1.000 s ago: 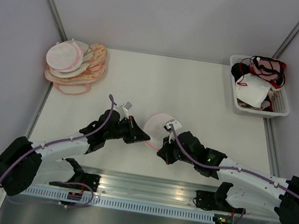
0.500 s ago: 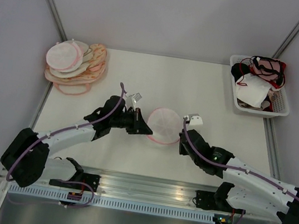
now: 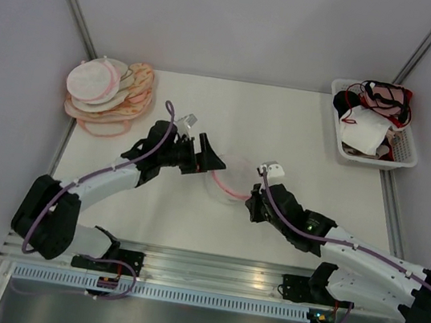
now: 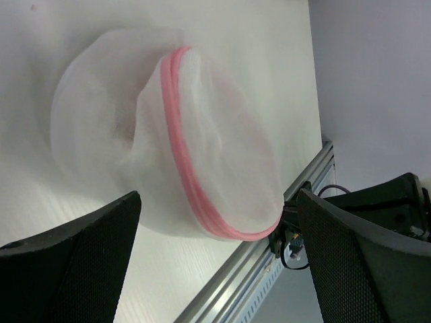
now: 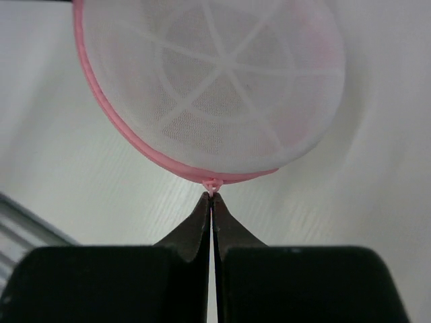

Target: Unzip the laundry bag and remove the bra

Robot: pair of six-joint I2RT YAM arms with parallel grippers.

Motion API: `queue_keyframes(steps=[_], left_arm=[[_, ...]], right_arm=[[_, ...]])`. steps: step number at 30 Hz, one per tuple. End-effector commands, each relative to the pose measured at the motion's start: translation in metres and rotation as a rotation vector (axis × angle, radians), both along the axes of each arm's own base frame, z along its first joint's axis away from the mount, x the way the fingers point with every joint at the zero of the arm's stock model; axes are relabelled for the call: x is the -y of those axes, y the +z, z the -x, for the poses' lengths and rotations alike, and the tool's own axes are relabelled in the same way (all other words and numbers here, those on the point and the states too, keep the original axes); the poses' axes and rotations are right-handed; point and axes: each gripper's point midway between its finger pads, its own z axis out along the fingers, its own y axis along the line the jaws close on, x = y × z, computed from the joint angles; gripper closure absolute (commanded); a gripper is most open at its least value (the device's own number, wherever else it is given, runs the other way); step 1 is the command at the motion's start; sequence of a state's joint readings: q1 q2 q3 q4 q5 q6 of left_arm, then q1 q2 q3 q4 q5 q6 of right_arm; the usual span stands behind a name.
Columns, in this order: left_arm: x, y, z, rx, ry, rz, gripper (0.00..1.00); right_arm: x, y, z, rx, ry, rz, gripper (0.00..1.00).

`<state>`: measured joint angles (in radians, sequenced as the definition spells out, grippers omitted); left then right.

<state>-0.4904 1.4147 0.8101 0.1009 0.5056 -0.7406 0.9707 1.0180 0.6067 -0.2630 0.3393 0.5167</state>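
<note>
Bag (image 3: 229,181) sits mid-worktop (image 3: 285,131), tipped up, right tool (image 5: 213,196) clamped shut on the zip pull (image 5: 213,183) at its near rim (image 5: 138,149), left tool (image 3: 211,156) wide open just off its left side, best placed to brace the rim.

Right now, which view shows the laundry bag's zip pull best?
Right wrist view: the zip pull is sharp between the shut right fingers. The left wrist view shows only the pink rim; in the top external view it is too small.
</note>
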Motion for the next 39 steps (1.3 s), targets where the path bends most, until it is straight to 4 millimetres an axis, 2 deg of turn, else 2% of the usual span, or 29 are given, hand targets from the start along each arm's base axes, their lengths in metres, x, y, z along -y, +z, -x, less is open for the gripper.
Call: queue_keyframes(steps=[1,2,3,4,5,9,10,14,15,17,18,20,21,23,24,26,27,28,29,31,38,39], left_arm=[[-0.021,0.006,0.021,-0.04,0.128,0.034,0.0],[-0.022,0.018,0.031,-0.016,0.126,0.067,0.0],[-0.022,0.019,0.038,-0.034,0.132,0.088,0.0],[-0.024,0.013,0.048,-0.052,0.128,0.095,0.0],[-0.021,0.021,0.057,-0.039,0.11,0.122,0.0],[-0.012,0.028,0.077,-0.064,0.083,0.193,0.0],[-0.01,0.025,0.08,-0.075,0.073,0.198,0.0],[0.005,0.012,0.095,-0.111,0.023,0.181,0.0],[0.006,0.003,0.093,-0.122,0.032,0.167,0.0],[0.008,-0.002,0.091,-0.118,0.031,0.171,0.03],[0.008,-0.007,0.091,-0.121,0.03,0.168,0.05],[0.012,-0.011,0.087,-0.119,0.022,0.171,0.18],[0.014,-0.012,0.087,-0.119,0.014,0.173,0.32],[0.018,-0.014,0.085,-0.122,-0.003,0.179,0.46],[0.02,-0.013,0.084,-0.118,-0.009,0.183,0.59],[0.022,-0.016,0.082,-0.126,-0.013,0.175,0.76],[0.023,-0.017,0.081,-0.126,-0.014,0.174,0.89],[0.023,-0.017,0.081,-0.128,-0.012,0.172,0.95],[0.023,-0.018,0.08,-0.129,-0.006,0.168,0.98],[0.02,-0.021,0.08,-0.134,0.004,0.148,0.98],[0.008,-0.021,0.076,-0.107,0.065,0.101,0.98],[0.007,-0.018,0.076,-0.104,0.071,0.1,0.98]], right_arm=[[-0.041,0.034,0.015,0.048,0.219,-0.192,0.99],[-0.057,0.037,0.035,0.013,0.347,-0.256,0.99],[-0.068,0.052,0.038,0.044,0.399,-0.312,1.0],[-0.074,0.052,0.042,0.033,0.441,-0.326,1.0],[-0.081,0.058,0.046,0.031,0.481,-0.347,1.0],[-0.096,0.051,0.046,-0.01,0.53,-0.331,1.0],[-0.099,0.045,0.045,-0.032,0.53,-0.324,1.0],[-0.105,0.042,0.044,-0.045,0.532,-0.332,1.0],[-0.105,0.045,0.044,-0.04,0.53,-0.342,1.0],[-0.104,0.044,0.045,-0.041,0.529,-0.346,1.0],[-0.104,0.045,0.045,-0.039,0.529,-0.348,1.0],[-0.102,0.047,0.045,-0.03,0.523,-0.346,0.99],[-0.1,0.045,0.045,-0.036,0.52,-0.337,1.0],[-0.098,0.045,0.046,-0.031,0.517,-0.337,1.0],[-0.096,0.045,0.046,-0.03,0.519,-0.332,1.0],[-0.094,0.044,0.046,-0.029,0.508,-0.324,0.99],[-0.092,0.045,0.045,-0.025,0.503,-0.321,1.0],[-0.091,0.045,0.045,-0.026,0.495,-0.314,1.0],[-0.089,0.046,0.043,-0.024,0.486,-0.307,1.0],[-0.078,0.038,0.04,-0.04,0.44,-0.252,1.0],[-0.023,0.007,0.038,-0.122,0.243,-0.041,1.0],[-0.019,0.007,0.037,-0.119,0.224,-0.034,1.0]])
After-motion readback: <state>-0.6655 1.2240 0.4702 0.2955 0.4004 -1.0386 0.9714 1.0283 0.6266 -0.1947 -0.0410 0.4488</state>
